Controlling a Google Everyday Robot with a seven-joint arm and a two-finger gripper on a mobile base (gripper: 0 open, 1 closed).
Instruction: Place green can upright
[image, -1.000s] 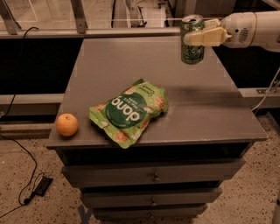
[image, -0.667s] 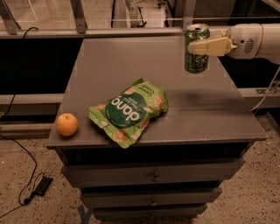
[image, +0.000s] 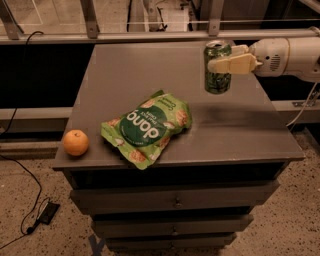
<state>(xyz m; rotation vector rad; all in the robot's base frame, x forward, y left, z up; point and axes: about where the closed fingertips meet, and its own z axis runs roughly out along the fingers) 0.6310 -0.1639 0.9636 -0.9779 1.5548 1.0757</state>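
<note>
Green can (image: 217, 82), a small metallic drink tin with pale swirly markings and a silver top, is held upright at about 2 o'clock above the dark grey, flat-topped table (image: 150, 75), near the right edge and toward the far side. Its base is a little above the table's surface.

A cream-coloured two-finger pincer (image: 223, 57) on a white robot arm (image: 290, 55) reaches in from 3 o'clock, level with the upper half of the green can. The pincer is closed around it. One pale finger (image: 232, 65) lies across the near side of the can, just under the rim. The other shows behind it on the far side. The jaws are spread only as wide as the can.

A flat green snack bag with white lettering (image: 146, 128) lies near the middle of the table, toward 6 o'clock, with one corner at the front edge. It is well apart from the can. A round orange fruit (image: 76, 142) sits at 8 o'clock by the front left corner, just beside the bag but not touching it.

Below the top are grey drawer fronts (image: 175, 200). A black cable with a small adapter (image: 47, 212) lies on the speckled floor to the left. A metal rail (image: 150, 36) runs behind the table.
</note>
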